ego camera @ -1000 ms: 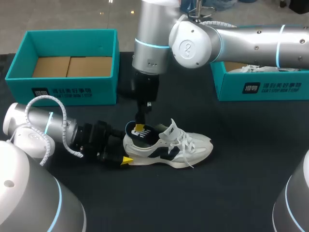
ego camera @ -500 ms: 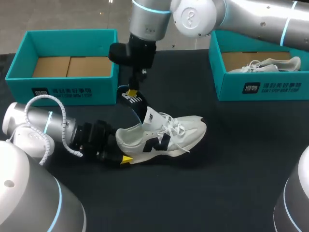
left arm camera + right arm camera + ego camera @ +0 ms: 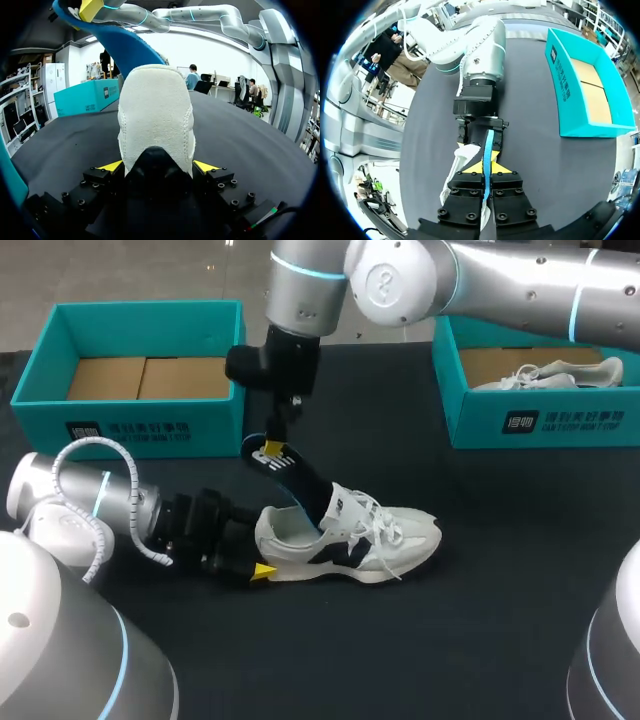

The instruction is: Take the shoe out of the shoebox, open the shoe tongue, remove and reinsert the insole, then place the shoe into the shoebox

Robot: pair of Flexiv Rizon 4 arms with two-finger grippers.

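My right gripper (image 3: 268, 449) is pinched tight on the heel end of the blue insole (image 3: 298, 478). It holds the insole raised and slanted, with the toe end tucked inside the white sneaker (image 3: 365, 540). My left gripper (image 3: 158, 165) clamps the sneaker's heel from both sides, I judge to pin it down so the insole slides free. The sneaker lies on the black table (image 3: 500, 590), out of and near the empty teal shoebox (image 3: 150, 425).
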